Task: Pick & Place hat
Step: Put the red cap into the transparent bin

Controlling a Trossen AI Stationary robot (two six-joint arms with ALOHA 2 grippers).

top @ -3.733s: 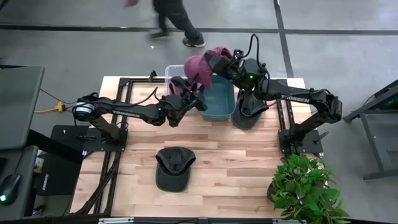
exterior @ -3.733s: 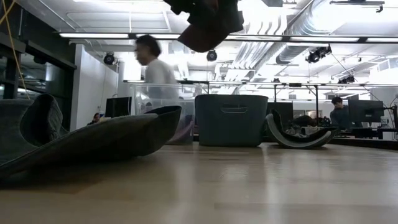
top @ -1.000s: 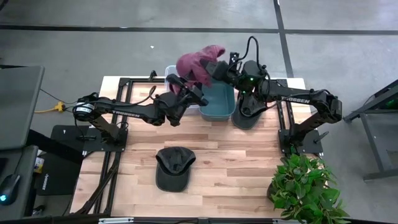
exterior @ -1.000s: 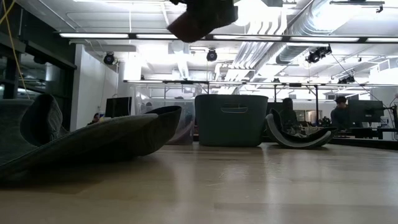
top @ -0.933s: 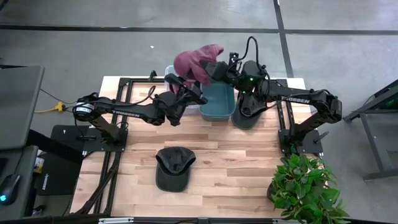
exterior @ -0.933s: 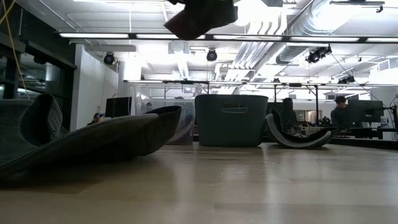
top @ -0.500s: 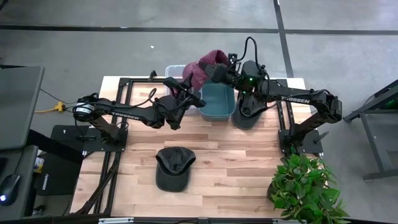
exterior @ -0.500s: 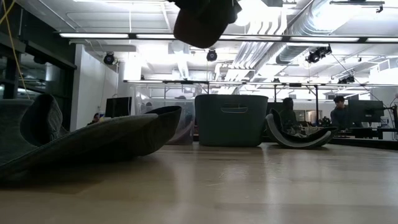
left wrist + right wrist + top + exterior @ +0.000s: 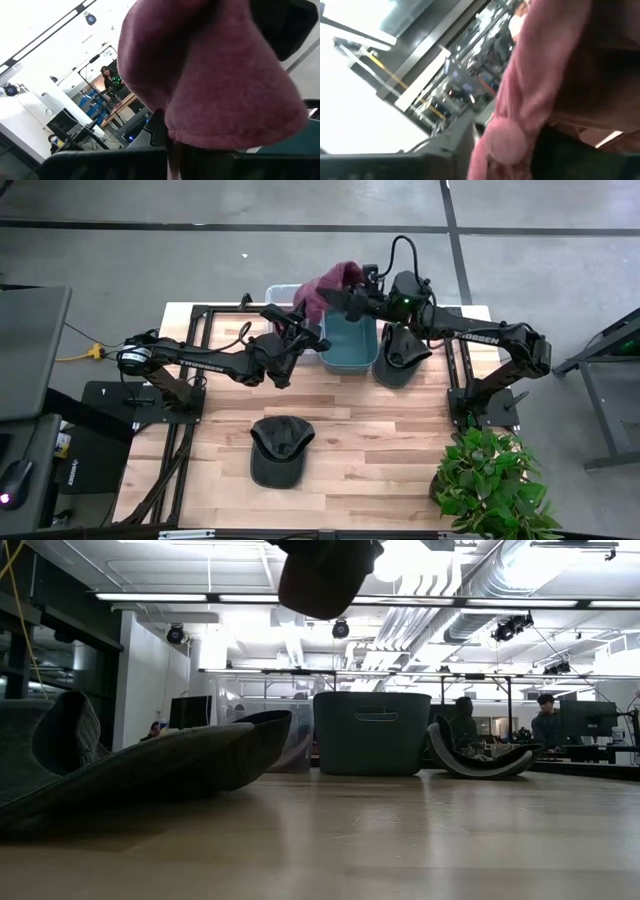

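Overhead, the maroon hat (image 9: 322, 292) is held up between the left and right claws.

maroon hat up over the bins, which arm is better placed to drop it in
Left. The left hand is shut on the maroon hat, held above the clear bin and teal bin. The right hand beside it appears to be letting go.

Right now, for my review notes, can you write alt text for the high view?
Above the far edge of the wooden table, the left gripper and right gripper meet at a maroon hat over a teal bin. A dark cap lies near the front, a potted plant beside it.
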